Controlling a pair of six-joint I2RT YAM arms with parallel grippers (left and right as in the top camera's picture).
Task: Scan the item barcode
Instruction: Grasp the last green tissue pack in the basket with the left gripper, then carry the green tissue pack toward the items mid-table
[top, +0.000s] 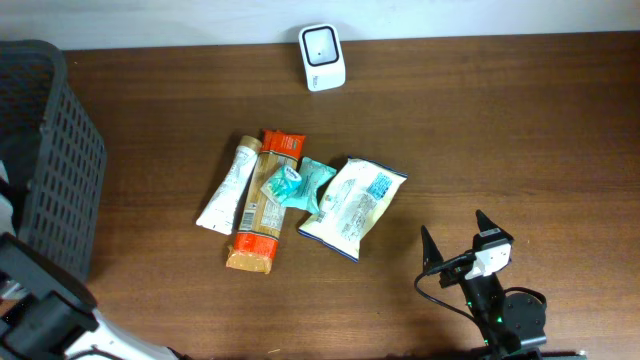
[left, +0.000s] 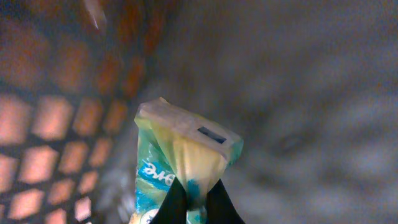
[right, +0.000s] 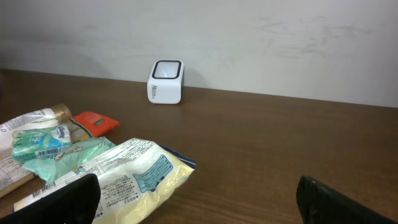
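1. I take this for a mock shop checkout set up in a test room.
2. Ahead of my right tool (top: 452, 226), a small white scanner box (top: 322, 57) sits on a bare wood-grain desk (top: 520, 120) against a plain white wall (right: 280, 37).
3. Left of that tool lie loose snack packets (top: 352, 205). Farther left is a dark mesh basket (top: 60, 150).

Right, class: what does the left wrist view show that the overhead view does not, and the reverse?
Only the left wrist view: a teal-and-yellow packet pinched in the shut left fingers. Only the overhead view: the white scanner, the pile of snack packets on the table, and the open right fingers. Both: the dark mesh basket.
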